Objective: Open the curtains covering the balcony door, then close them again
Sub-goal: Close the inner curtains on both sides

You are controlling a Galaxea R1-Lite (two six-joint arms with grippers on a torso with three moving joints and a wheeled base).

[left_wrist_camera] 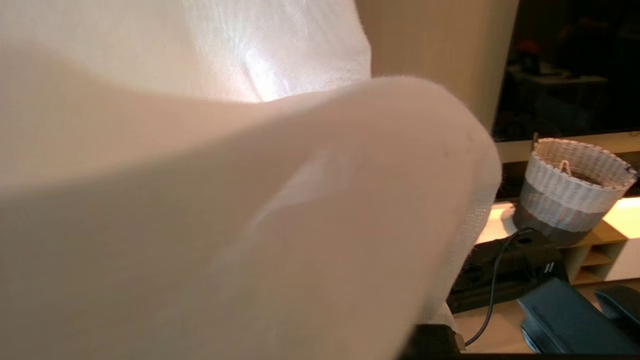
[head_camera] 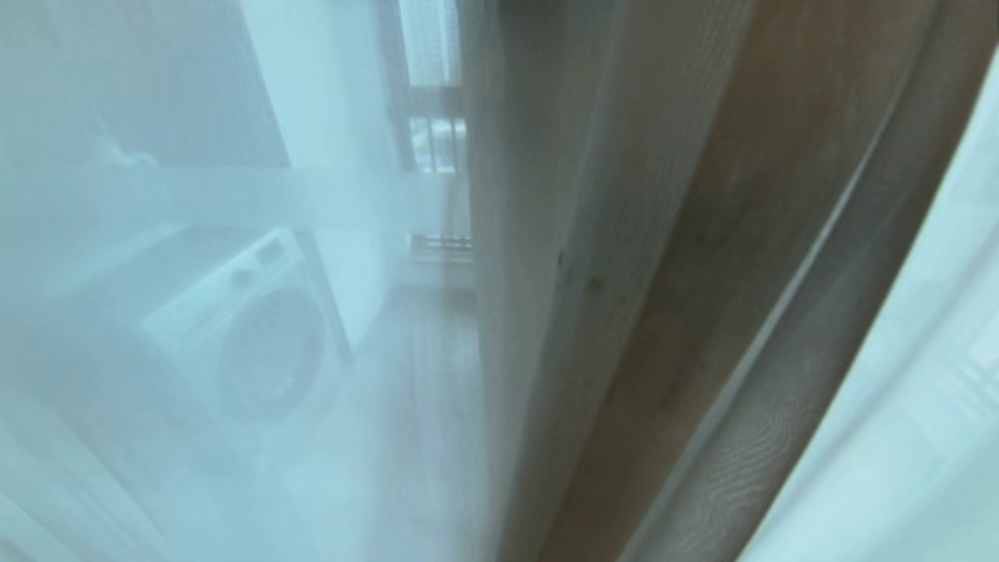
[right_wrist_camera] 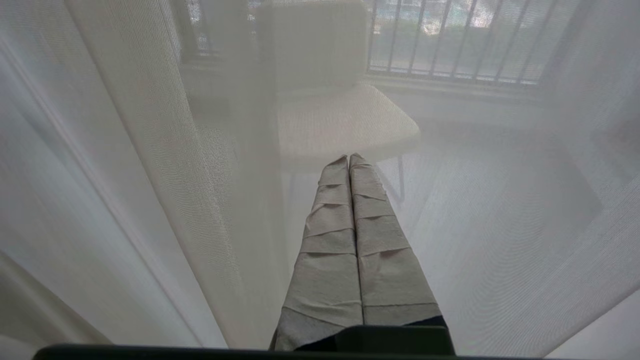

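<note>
Behind the sheer curtain [head_camera: 234,328], the head view is showing a white washing machine [head_camera: 250,332] standing on the balcony floor, with railing bars [head_camera: 437,144] further back; the opaque beige curtain [head_camera: 624,273] is hanging in folds across the middle and right of that view. Neither arm is showing there. Only the right wrist view is showing the right pincer [right_wrist_camera: 349,158], its tape-wrapped fingers [right_wrist_camera: 335,240] pressed together, empty, pointing at the sheer layer, with a pale chair [right_wrist_camera: 340,120] visible through the weave. Only the left wrist view is looking back into the room: pale curtain cloth [left_wrist_camera: 240,210] is draping over the lens, beside a woven basket [left_wrist_camera: 570,190] on a low shelf. The left pincer is hidden, closed.
</note>
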